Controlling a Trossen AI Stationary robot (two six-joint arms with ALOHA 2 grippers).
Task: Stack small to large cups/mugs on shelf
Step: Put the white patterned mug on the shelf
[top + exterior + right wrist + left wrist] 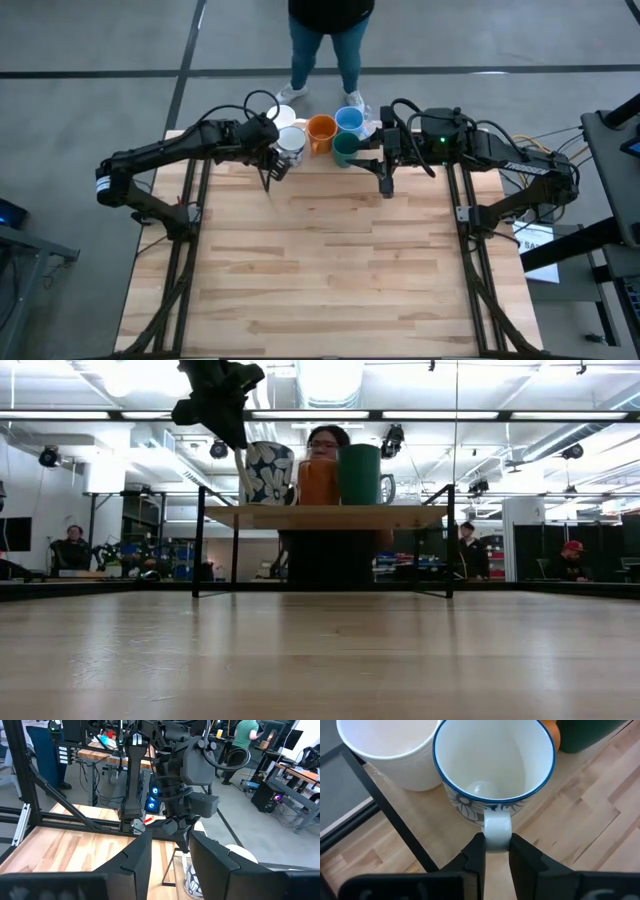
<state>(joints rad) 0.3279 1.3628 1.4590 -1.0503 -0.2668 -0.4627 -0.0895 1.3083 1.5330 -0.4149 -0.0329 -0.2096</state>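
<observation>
The shelf point(325, 515) stands at the table's far edge. On it stand a white mug point(283, 117), a dark-patterned white mug point(291, 140), an orange mug point(321, 130), a light blue mug point(350, 120) and a dark green cup point(345, 148). In the low view the patterned mug point(268, 472), orange mug point(318, 480) and green cup point(360, 475) stand in a row on the shelf top. My left gripper point(497, 845) is shut on the patterned mug point(492, 765). My right gripper point(170, 850) is open and hovers right of the green cup, touching nothing. My left gripper pinches the patterned mug's handle point(497, 826) between its two fingers point(475, 857). The fingers come from above, slanting down from the table's near-left side. The mug stands upright, and in the low view its base appears to rest on the shelf top.
A person point(325, 40) stands just beyond the table's far edge, behind the shelf. The wooden table point(330, 260) stretches toward the near edge in front of both arms. The shelf's black legs point(198, 540) stand on the table.
</observation>
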